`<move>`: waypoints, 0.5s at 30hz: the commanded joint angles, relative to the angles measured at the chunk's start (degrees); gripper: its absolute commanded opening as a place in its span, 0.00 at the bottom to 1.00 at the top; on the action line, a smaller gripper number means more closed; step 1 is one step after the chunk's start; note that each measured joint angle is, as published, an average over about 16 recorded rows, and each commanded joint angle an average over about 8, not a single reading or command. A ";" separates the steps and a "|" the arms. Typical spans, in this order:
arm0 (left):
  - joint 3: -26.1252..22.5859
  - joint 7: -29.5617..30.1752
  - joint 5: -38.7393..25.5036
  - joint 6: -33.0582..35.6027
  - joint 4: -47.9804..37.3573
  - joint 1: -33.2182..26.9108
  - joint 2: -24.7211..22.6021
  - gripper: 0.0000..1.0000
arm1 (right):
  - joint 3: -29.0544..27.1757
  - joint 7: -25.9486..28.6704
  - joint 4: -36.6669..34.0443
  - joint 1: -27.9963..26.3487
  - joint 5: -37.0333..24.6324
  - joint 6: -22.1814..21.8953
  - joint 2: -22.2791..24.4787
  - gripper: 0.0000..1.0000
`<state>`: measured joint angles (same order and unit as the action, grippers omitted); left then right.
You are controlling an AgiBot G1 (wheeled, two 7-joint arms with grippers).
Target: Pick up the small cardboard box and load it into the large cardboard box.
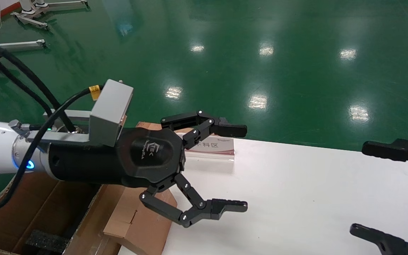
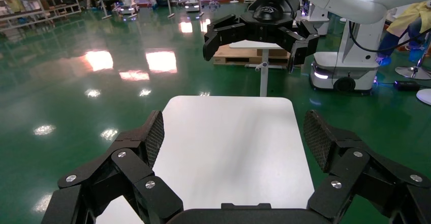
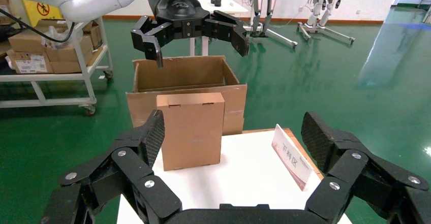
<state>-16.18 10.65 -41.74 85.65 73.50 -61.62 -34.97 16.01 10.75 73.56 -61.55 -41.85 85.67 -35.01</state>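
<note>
Two end effectors hover with fingers spread wide and empty: the left end effector (image 1: pixel 221 170) above the plain brown corrugated small cardboard box (image 3: pixel 190 130), the right end effector (image 1: pixel 374 189) over the white tabletop (image 1: pixel 296 198). No loading is done; the small box stands upright at the tabletop edge, beside the open brown large cardboard box (image 3: pixel 188 79) with black foam, so grasp, lift and placement remain. A clear acrylic sign (image 3: pixel 290 155) reads "下料区".

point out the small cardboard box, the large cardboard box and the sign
small cardboard box (image 3: pixel 190 130), right wrist view, middle of its front face
large cardboard box (image 3: pixel 235 102), right wrist view, front wall beside the small box
sign (image 3: pixel 290 155), right wrist view, its printed face
</note>
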 commanded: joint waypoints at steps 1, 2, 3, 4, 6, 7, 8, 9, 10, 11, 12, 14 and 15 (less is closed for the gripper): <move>0.00 0.00 0.00 0.00 0.00 0.00 0.00 1.00 | 0.00 0.00 0.00 0.00 0.00 0.00 0.00 1.00; 0.00 0.00 0.00 0.00 0.00 0.00 0.00 1.00 | 0.00 0.00 0.00 0.00 0.00 0.00 0.00 1.00; 0.00 0.00 0.00 0.00 0.00 0.00 0.00 1.00 | 0.00 0.00 0.00 0.00 0.00 0.00 0.00 1.00; 0.00 0.00 0.00 0.00 0.00 0.00 0.00 1.00 | 0.00 0.00 0.00 0.00 0.00 0.00 0.00 1.00; 0.01 0.00 0.00 0.00 0.00 0.00 0.00 1.00 | 0.00 0.00 0.00 0.00 0.00 0.00 0.00 1.00; 0.00 0.00 -0.02 0.00 -0.01 0.00 0.00 1.00 | 0.00 0.00 0.00 0.00 0.00 0.00 0.00 1.00; -0.01 0.01 -0.04 -0.01 -0.02 0.01 0.01 1.00 | 0.00 0.00 0.00 0.00 0.00 0.00 0.00 1.00; -0.03 0.00 -0.15 -0.04 -0.02 -0.01 0.05 1.00 | 0.00 0.00 0.00 0.00 0.00 0.00 0.00 1.00; -0.07 -0.01 -0.33 -0.07 -0.01 -0.04 0.10 1.00 | 0.01 0.00 -0.01 -0.01 0.00 0.00 0.00 1.00; -0.15 0.01 -0.58 -0.09 0.02 -0.10 0.17 1.00 | 0.01 -0.01 -0.01 -0.01 0.00 0.00 0.00 1.00; -0.26 0.04 -0.92 -0.11 0.05 -0.21 0.28 1.00 | 0.01 -0.01 -0.02 -0.01 0.00 0.01 0.00 1.00; -0.74 0.37 -2.41 -0.29 0.23 -0.63 0.72 1.00 | 0.02 -0.02 -0.03 -0.02 0.01 0.01 0.00 1.00; -1.12 0.76 -3.46 -0.46 0.42 -0.99 0.95 1.00 | 0.02 -0.02 -0.03 -0.02 0.01 0.01 0.00 1.00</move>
<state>-18.05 12.48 -47.19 84.85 74.43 -63.51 -33.85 16.04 10.73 73.53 -61.57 -41.84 85.68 -35.01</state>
